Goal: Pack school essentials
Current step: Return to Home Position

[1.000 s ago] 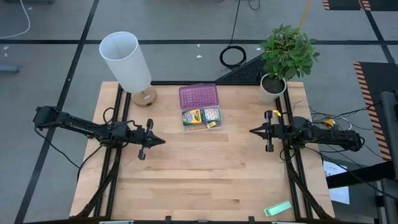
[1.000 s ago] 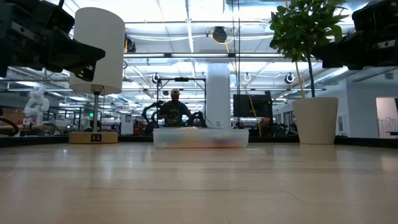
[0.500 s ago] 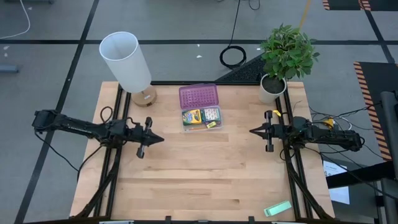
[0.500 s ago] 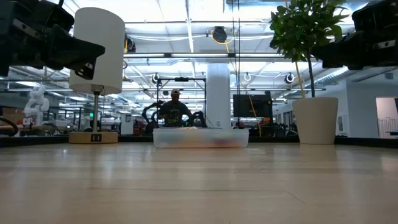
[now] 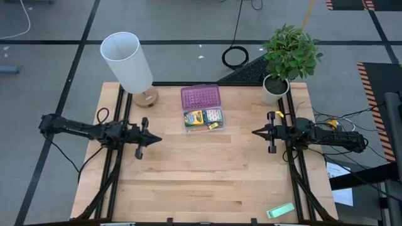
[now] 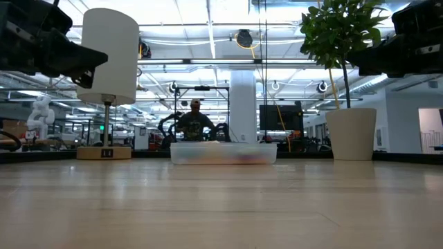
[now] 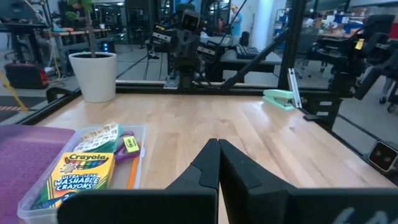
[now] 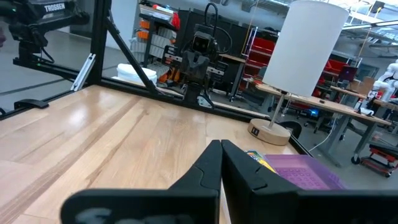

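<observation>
A clear box (image 5: 203, 119) stands on the table's far middle, with its purple lid (image 5: 200, 97) lying open behind it. Inside lie the yellow-green crayon box (image 7: 79, 171), a teal-edged packet (image 5: 213, 115), a tiny yellow block (image 5: 213, 126) and an orange pencil (image 7: 132, 174). My left gripper (image 5: 157, 139) hovers shut, to the left of the box and nearer the table's front. My right gripper (image 5: 254, 132) hovers shut to the right of the box. Both point toward the table's middle and hold nothing.
A white lamp (image 5: 129, 63) stands at the far left and a potted plant (image 5: 286, 56) at the far right. A pale green stapler (image 5: 280, 210) lies at the near right corner. Bare wood stretches between the arms and toward the near edge.
My left gripper has drawn back a little toward the table's left edge, still shut. The box and its contents have stayed where they were.
</observation>
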Controlling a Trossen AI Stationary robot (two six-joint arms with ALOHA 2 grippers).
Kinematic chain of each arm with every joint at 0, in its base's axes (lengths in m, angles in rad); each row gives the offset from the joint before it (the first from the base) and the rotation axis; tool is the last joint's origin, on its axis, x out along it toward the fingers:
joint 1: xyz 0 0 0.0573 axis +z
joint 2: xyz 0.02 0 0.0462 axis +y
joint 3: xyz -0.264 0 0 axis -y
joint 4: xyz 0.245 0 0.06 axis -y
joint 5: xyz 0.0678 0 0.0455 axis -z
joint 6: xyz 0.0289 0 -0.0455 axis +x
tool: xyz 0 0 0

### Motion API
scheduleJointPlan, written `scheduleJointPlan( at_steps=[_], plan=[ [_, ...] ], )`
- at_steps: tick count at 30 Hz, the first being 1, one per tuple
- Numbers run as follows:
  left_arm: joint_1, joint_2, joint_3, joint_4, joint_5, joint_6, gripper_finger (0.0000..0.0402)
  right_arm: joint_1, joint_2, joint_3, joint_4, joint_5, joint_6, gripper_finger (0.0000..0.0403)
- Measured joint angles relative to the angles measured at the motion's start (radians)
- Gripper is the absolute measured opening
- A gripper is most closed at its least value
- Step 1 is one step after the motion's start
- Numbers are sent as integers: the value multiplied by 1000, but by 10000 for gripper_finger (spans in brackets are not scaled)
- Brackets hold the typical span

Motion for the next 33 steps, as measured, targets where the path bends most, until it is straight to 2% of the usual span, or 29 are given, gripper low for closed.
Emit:
scheduleJointPlan(
  at_steps=[8,16,33],
  plan=[
    [16,-153,0,-93,29,96,2,0,0,0,0,0,0,0],
    [54,-324,0,-260,33,92,2,0,0,0,0,0,0,0],
    [53,-320,2,-276,57,123,2,0,0,-1,4,-2,0,0]
  ],
)
